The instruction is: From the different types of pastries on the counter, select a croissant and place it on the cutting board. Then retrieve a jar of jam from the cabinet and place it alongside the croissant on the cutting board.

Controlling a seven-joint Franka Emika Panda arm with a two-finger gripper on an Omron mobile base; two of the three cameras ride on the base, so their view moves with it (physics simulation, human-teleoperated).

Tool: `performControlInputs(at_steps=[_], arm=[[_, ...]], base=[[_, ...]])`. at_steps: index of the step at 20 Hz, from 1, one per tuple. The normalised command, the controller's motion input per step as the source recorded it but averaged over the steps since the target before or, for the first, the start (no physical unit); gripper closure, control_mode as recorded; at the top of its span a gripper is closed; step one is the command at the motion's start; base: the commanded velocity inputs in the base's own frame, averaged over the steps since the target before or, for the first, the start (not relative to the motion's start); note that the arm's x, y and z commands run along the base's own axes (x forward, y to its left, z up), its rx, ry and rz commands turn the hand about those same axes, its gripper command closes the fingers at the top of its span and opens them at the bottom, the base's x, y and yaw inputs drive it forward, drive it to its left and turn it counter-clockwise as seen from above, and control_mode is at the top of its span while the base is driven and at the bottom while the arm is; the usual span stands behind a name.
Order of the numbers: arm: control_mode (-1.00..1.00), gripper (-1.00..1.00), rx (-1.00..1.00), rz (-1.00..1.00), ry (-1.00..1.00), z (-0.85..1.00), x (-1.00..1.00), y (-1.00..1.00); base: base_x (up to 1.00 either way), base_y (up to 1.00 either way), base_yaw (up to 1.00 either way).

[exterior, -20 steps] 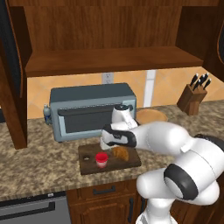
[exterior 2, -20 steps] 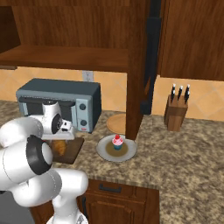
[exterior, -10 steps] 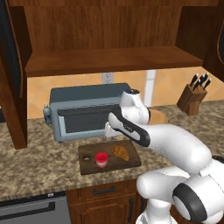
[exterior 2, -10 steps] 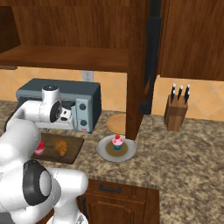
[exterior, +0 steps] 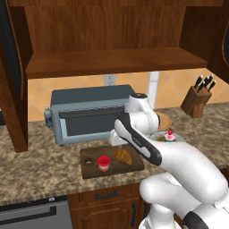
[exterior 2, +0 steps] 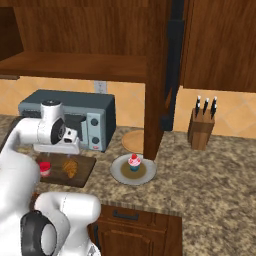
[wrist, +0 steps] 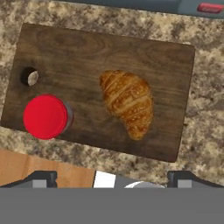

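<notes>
Look at the tool (exterior 2: 56,148): it hangs over the cutting board (exterior 2: 82,172), in front of the toaster oven (exterior 2: 95,120); you cannot tell how its jaws stand from here. Directly below it lies the croissant (exterior 2: 70,167) on the board, and just to the croissant's left stands the jar of jam (exterior 2: 45,169), partly hidden by the white arm. To the tool's right, off the board, a grey plate (exterior 2: 120,172) on the table (exterior 2: 210,185) carries the pink-frosted cupcake (exterior 2: 134,162). Farther right stands a knife block (exterior 2: 201,131). Above the tool you see the cabinet (exterior 2: 80,65) and its plank shelf.
</notes>
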Motion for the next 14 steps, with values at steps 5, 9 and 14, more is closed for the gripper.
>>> performControlInputs(at_steps=[5,9,14], arm=[[-1.00,-1.00,0.08,-0.02,-0.21,-0.02,-1.00,-0.35],[-1.00,-1.00,0.10,-0.02,-0.21,0.00,-1.00,-0.35],[-1.00,-1.00,0.07,-0.03,-0.17,0.00,-1.00,-0.14]], base=[[0.00,0.00,0.00],[0.00,0.00,0.00],[0.00,0.00,0.00]])
